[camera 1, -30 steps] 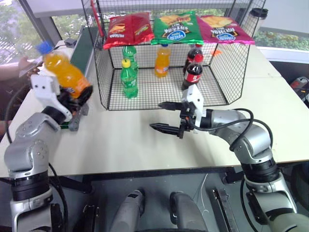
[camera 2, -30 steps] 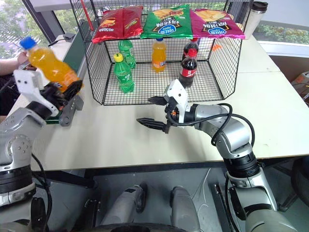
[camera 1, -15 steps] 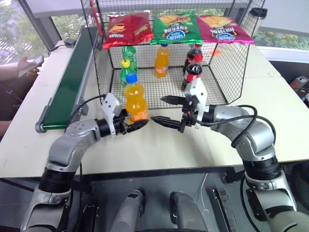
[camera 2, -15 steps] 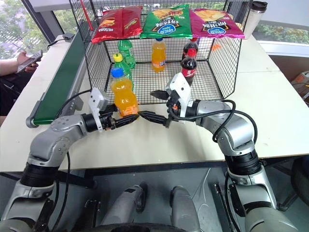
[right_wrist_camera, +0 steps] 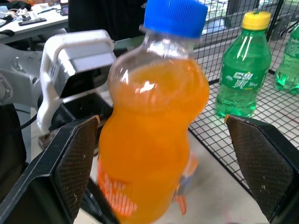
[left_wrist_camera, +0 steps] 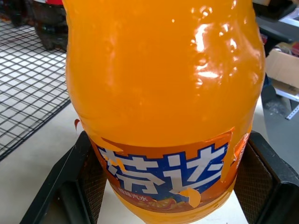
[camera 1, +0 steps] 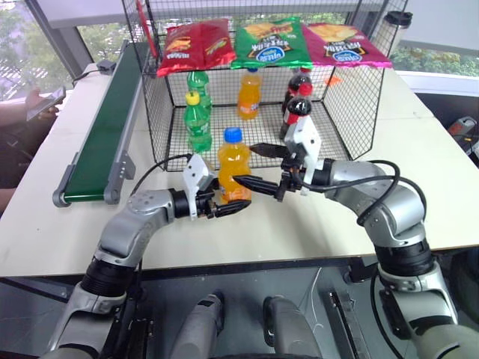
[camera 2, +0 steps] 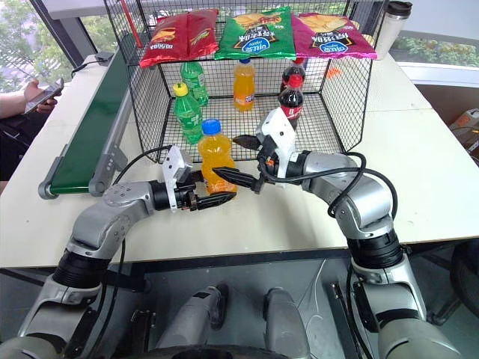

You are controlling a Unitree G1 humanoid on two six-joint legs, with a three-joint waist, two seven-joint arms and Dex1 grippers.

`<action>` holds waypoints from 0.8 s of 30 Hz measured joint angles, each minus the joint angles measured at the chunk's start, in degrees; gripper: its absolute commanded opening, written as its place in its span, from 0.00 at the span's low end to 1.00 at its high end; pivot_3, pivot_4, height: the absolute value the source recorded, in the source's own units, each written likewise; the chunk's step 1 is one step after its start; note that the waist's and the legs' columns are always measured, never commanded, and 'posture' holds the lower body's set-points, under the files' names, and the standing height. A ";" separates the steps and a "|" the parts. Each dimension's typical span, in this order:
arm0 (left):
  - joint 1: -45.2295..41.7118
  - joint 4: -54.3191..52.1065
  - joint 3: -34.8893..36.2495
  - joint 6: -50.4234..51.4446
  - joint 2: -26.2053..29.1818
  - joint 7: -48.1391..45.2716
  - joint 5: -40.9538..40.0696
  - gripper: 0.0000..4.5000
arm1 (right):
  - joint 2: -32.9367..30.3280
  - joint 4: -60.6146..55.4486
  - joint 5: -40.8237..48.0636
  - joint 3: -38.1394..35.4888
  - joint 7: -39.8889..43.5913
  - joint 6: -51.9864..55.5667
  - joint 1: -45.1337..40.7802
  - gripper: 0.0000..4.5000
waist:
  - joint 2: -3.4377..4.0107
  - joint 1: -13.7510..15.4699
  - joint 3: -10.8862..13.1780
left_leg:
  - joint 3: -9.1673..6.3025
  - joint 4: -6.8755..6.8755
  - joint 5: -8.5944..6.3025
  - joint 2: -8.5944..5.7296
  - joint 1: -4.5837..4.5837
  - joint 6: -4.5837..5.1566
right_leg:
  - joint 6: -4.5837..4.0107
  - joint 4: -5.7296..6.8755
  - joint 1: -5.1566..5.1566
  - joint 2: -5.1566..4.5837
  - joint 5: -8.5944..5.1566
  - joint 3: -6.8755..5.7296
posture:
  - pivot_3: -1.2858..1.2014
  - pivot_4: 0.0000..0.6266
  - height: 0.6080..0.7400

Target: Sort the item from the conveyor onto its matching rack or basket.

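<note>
The orange soda bottle stands upright, blue cap up, just in front of the open side of the wire cage and held above the table — it is off the conveyor, which lies well to the cage's left with nothing on its belt. The left gripper is clamped on the bottle's lower part, at the label band; its wrist view shows both black fingers pressed against the label's sides. The right gripper faces the bottle from the right with its fingers spread wide, one on each side of the bottle's upper body, apart from it as far as its wrist view shows.

So the pick from the belt is done, and this looks like a hand-over between the arms, not yet completed. Left to do, by my reading: the right gripper takes the bottle and sets it inside the cage, most likely beside the other orange bottle standing at the cage's back between the green bottles and the cola bottles.
</note>
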 measured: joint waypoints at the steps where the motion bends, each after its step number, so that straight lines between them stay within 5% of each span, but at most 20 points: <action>1: 0.00 0.00 -0.50 -0.02 -0.14 -0.09 0.13 0.67 | 0.36 0.05 -0.03 0.03 -0.08 -0.12 -0.47 1.00 | 0.00 0.02 0.00 | 0.00 0.00 0.00 0.00 0.00 0.00 | 0.00 0.00 0.00 0.00 0.00 0.00 | 0.52 0.24 0.99; 7: -0.42 0.00 -1.09 -0.02 -1.47 -0.18 1.09 0.67 | 1.89 1.70 -0.93 0.26 -0.65 -1.04 -2.04 1.00 | 0.00 0.06 0.00 | 0.00 0.01 0.01 -0.01 0.00 0.01 | 0.00 0.01 0.00 0.01 0.00 0.00 | 0.52 0.24 0.99; 13: -0.77 0.20 -0.92 0.04 -2.33 0.35 1.17 0.67 | 2.99 2.80 -2.13 1.20 -0.49 -2.02 -2.18 0.57 | 0.00 0.00 0.00 | -0.01 0.01 0.05 0.00 0.01 0.07 | 0.01 0.02 0.00 0.02 0.01 0.00 | 0.52 0.24 0.99; 22: -1.08 0.44 -0.71 0.47 -3.11 1.04 1.16 0.67 | 2.83 2.82 -2.22 1.06 -0.48 -2.20 -2.21 0.57 | 0.00 0.01 0.00 | 0.00 0.01 0.04 -0.01 0.01 0.07 | 0.01 0.02 0.00 0.03 0.01 0.00 | 0.52 0.24 0.99; 23: -1.09 0.68 -0.69 0.37 -3.39 1.14 1.16 0.90 | 2.74 2.82 -2.26 1.05 -0.48 -2.20 -2.21 0.57 | 0.00 0.01 0.00 | 0.00 0.01 0.04 -0.01 0.01 0.07 | 0.01 0.02 0.00 0.03 0.01 -0.01 | 0.52 0.24 0.99; 24: -1.14 0.90 -0.67 0.19 -3.43 1.17 1.16 0.97 | 2.73 2.82 -2.33 1.07 -0.53 -2.13 -2.20 0.57 | 0.00 0.02 0.00 | 0.00 0.01 0.05 -0.01 0.00 0.07 | 0.01 0.02 0.00 0.03 0.01 -0.01 | 0.52 0.24 0.99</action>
